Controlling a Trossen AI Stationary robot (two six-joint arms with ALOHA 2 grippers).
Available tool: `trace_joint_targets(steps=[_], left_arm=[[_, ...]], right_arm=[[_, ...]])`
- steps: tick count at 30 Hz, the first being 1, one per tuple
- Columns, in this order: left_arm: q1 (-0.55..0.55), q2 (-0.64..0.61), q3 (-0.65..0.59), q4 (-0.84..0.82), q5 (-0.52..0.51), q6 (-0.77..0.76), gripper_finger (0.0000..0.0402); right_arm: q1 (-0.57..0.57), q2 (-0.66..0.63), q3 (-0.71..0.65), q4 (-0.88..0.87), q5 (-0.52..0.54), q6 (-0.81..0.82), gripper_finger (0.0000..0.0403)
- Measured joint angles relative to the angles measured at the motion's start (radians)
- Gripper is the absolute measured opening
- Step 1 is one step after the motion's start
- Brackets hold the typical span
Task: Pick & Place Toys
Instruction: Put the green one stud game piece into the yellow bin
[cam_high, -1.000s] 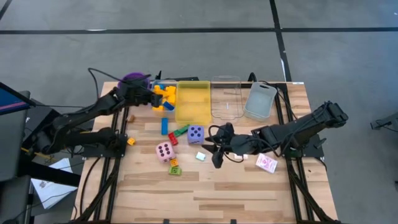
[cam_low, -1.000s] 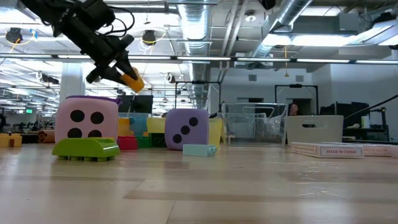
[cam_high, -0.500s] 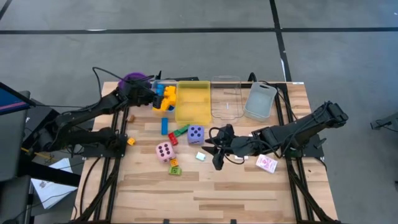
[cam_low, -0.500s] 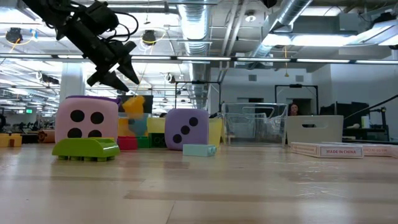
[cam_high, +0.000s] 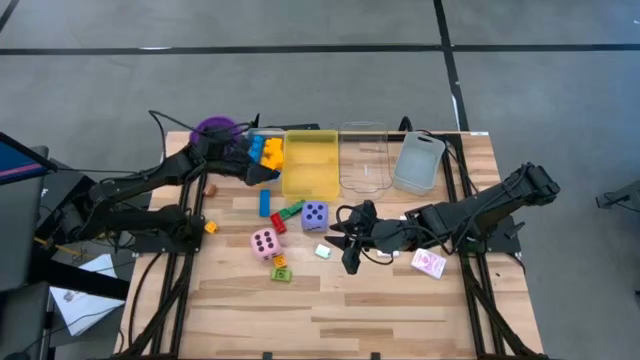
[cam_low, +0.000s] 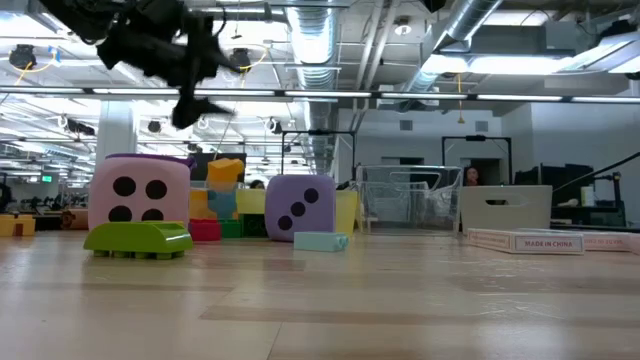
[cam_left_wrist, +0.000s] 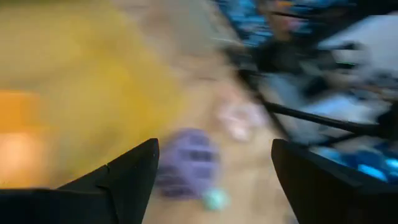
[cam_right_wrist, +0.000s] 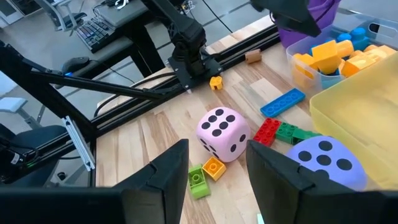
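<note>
My left gripper (cam_high: 266, 175) hangs open above the table beside a small clear bin (cam_high: 262, 150) piled with yellow and blue blocks. A yellow block (cam_low: 225, 170) lies on top of that pile. In the left wrist view nothing is between the fingers (cam_left_wrist: 124, 180). My right gripper (cam_high: 345, 248) stands open and empty at mid-table, right of the purple die (cam_high: 314, 215). The pink die (cam_high: 265, 242) rests on the table, with a blue block (cam_high: 264, 203), red and green blocks (cam_high: 286, 213) and small green and orange blocks (cam_high: 281, 268) around it.
A purple cup (cam_high: 215, 130) stands at the far left. Along the far edge stand a yellow tray (cam_high: 310, 165), a clear tray (cam_high: 363, 158) and a grey tray (cam_high: 418, 162). A pale teal block (cam_high: 322, 251) and a pink card box (cam_high: 428, 262) lie near my right gripper.
My left gripper has opened and let go of the yellow block, which has dropped onto the pile in the small clear bin. The gripper has then risen and swung a little toward the near edge and the yellow tray.
</note>
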Motion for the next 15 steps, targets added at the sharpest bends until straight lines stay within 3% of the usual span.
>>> trace_joint_targets(steps=[4, 8, 11, 15], left_arm=[[-0.15, 0.0, 0.0, 0.199, 0.051, -0.087, 0.0289], [-0.329, 0.0, 0.0, 0.395, 0.006, -0.108, 0.0278], [-0.461, 0.0, 0.0, 0.526, -0.076, -0.113, 0.0275], [-0.616, 0.0, 0.002, 0.625, -0.291, -0.148, 0.0275]], right_arm=[[-0.009, 0.0, 0.0, 0.0, 0.0, 0.0, 0.0154], [-0.021, 0.0, 0.0, 0.003, 0.0, 0.0, 0.0154], [-0.03, 0.0, 0.0, 0.018, 0.0, 0.028, 0.0154], [-0.041, 0.003, 0.0, 0.073, -0.043, 0.014, 0.0154]])
